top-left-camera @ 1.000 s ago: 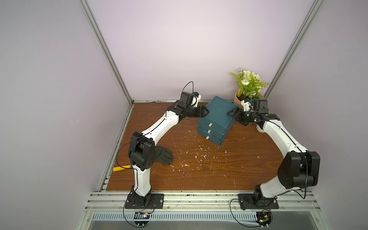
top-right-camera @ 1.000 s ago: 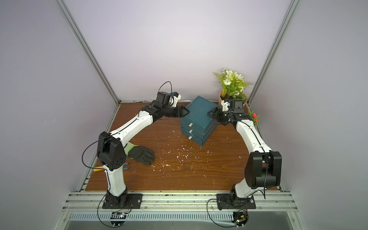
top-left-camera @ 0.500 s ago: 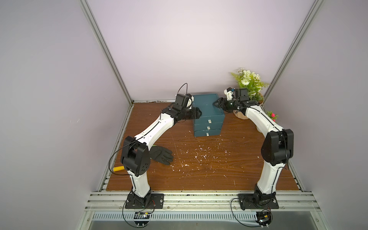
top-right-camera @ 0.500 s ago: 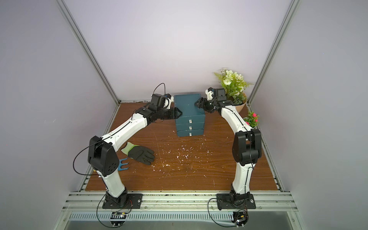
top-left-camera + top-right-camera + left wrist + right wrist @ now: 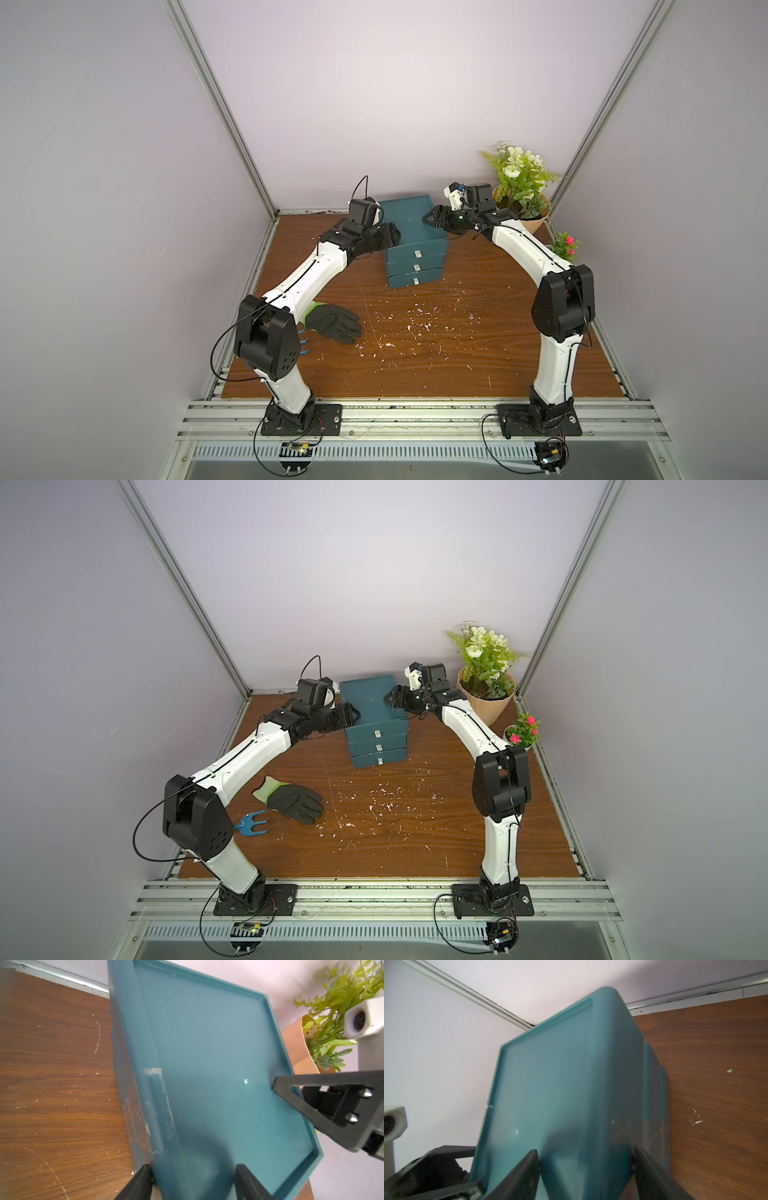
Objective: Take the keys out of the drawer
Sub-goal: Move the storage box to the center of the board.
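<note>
Now squared toward me on the brown wooden table (image 5: pixel 415 357), the teal plastic three-drawer cabinet (image 5: pixel 409 222) sits between my open left hand (image 5: pixel 394 239) and open right hand (image 5: pixel 429 216), the keys unseen behind its shut drawers (image 5: pixel 401 254), which face me for pulling.

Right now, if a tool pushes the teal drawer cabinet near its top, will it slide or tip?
The drawer cabinet looks like smooth, rigid plastic on a wooden table, so it probably slides easily. With three stacked drawers it stands fairly tall, so a high push might tip it.
</note>
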Motion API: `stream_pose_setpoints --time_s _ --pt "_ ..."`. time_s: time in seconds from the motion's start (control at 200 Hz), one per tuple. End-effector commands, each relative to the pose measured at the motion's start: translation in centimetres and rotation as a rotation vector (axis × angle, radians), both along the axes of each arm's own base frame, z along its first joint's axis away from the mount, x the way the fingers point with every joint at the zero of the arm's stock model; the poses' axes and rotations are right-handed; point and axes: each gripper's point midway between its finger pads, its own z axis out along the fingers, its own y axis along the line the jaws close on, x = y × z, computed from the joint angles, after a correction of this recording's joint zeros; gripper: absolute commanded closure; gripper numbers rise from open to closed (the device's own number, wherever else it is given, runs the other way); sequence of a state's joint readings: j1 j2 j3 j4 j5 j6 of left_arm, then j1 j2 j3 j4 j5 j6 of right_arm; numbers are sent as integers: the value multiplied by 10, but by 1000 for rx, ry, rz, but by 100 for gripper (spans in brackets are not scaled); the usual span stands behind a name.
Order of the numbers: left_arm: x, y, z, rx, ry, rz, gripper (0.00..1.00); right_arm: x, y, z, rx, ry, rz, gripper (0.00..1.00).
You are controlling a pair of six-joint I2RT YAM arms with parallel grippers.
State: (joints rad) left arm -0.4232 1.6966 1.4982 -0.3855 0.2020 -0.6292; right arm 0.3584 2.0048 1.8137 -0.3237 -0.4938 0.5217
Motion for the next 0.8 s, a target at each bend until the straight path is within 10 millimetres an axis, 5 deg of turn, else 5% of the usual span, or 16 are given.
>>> stream_pose_setpoints --time_s 0.0,0.45,0.796 --pt "2 0 1 3 -16 15 33 -37 52 8 88 73 156 28" --pt "10 18 -2 49 -25 83 25 -80 65 15 88 109 208 28" --pt "11 26 0 55 -27 105 23 -89 63 7 70 124 213 28"
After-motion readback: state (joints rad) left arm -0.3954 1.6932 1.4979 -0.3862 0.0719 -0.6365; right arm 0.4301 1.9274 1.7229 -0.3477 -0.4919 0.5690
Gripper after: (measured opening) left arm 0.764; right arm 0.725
